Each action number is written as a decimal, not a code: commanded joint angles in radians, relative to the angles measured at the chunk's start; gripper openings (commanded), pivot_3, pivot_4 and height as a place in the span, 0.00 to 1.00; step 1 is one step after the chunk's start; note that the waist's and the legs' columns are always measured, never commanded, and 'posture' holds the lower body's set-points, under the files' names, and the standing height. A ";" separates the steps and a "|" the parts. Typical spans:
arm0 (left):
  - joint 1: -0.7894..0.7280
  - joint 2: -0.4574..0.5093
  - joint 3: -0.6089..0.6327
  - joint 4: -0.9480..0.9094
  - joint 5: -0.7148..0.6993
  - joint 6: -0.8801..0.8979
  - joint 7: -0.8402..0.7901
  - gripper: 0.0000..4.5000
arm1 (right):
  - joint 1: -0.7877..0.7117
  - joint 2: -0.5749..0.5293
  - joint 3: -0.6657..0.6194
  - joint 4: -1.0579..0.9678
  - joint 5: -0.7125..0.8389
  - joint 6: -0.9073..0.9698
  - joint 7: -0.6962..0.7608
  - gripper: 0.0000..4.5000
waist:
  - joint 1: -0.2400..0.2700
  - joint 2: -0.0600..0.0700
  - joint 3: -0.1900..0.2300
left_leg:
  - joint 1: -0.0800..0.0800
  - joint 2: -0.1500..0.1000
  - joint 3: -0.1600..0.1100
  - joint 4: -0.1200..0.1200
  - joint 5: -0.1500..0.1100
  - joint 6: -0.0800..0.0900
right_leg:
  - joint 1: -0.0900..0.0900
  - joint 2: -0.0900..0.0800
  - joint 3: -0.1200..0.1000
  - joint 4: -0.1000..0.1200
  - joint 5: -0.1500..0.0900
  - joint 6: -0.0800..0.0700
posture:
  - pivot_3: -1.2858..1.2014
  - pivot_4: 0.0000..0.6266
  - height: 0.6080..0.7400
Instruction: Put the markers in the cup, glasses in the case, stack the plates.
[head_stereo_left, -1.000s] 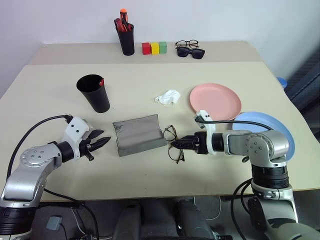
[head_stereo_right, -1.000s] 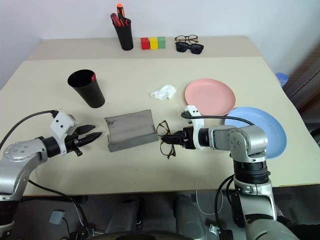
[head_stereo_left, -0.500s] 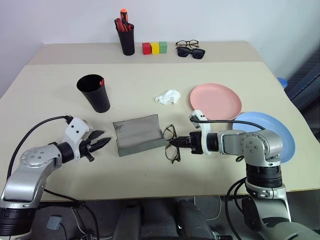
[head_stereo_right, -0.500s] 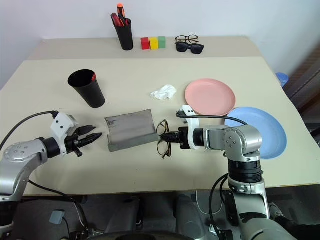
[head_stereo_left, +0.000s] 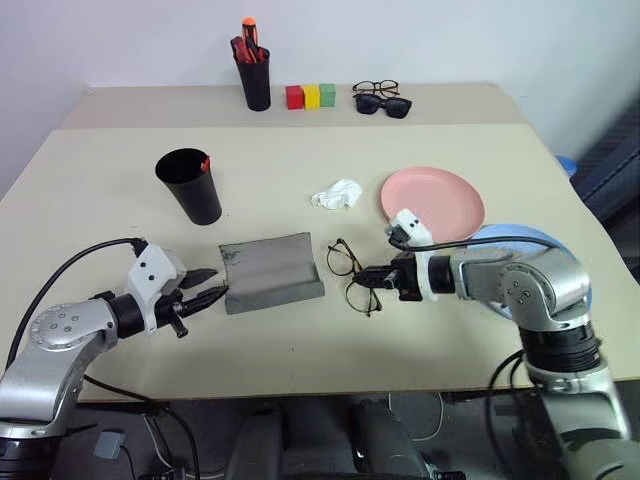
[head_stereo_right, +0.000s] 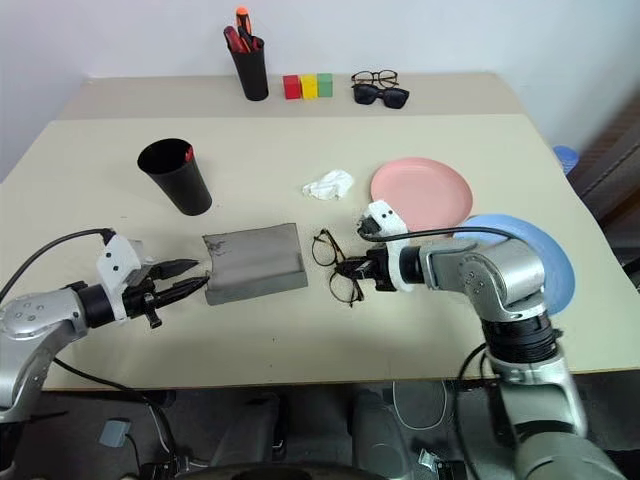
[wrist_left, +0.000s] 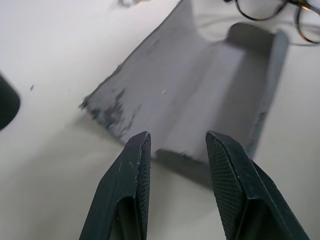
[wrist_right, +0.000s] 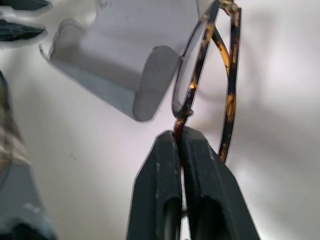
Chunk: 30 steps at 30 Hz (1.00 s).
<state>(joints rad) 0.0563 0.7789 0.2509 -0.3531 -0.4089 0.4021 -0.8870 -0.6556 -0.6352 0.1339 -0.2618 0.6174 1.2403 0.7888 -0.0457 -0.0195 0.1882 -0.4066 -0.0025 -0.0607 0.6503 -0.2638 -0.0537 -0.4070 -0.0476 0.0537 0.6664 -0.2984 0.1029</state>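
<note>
Right pincer (head_stereo_right: 352, 275) clamped on glasses (head_stereo_right: 335, 266) frame edge; left pincer (head_stereo_right: 182, 278) apart at open case (head_stereo_right: 254, 262). Carry low, lenses level, settle into trough gently.

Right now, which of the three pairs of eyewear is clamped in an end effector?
The clear-lensed glasses beside the open grey case, pinched at the frame by the right end effector. The other spectacles and the sunglasses lie untouched at the table's far edge.

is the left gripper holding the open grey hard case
No, the left gripper has its black fingers apart just short of the open grey hard case.
</note>
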 joint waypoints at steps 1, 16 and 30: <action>0.005 -0.017 0.057 0.005 -0.053 -0.046 -0.026 0.39 | -0.134 -0.032 0.087 0.037 -0.041 -0.201 0.193 0.01 | -0.005 0.000 0.000 | 0.001 0.000 0.000 -0.001 0.000 0.000 | 0.000 0.001 0.000 0.000 0.000 0.000 | 0.52 0.24 1.00; 0.201 -0.002 0.270 -0.063 -0.091 -0.013 0.004 0.39 | -0.592 0.475 0.462 0.976 -0.466 -0.894 0.593 0.01 | -0.017 0.000 0.000 | -0.001 0.000 -0.001 -0.002 0.000 0.000 | -0.003 -0.003 -0.001 -0.001 0.001 -0.001 | 0.52 0.24 1.00; 0.190 -0.018 0.215 -0.085 -0.083 -0.005 0.042 0.39 | -0.573 0.447 0.464 1.133 -0.636 -1.135 0.797 0.01 | -0.011 0.001 0.000 | 0.000 0.001 -0.001 -0.002 0.000 -0.001 | -0.002 -0.003 -0.002 0.000 0.001 -0.001 | 0.52 0.24 1.00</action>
<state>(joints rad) 0.2574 0.7584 0.4717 -0.4342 -0.4901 0.4091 -0.8453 -1.2255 -0.1926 0.6046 0.8410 0.0145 0.1171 1.5947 -0.0563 -0.0190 0.1883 -0.4068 -0.0020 -0.0623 0.6481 -0.2638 -0.0544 -0.4092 -0.0502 0.0520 0.6665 -0.2977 0.1016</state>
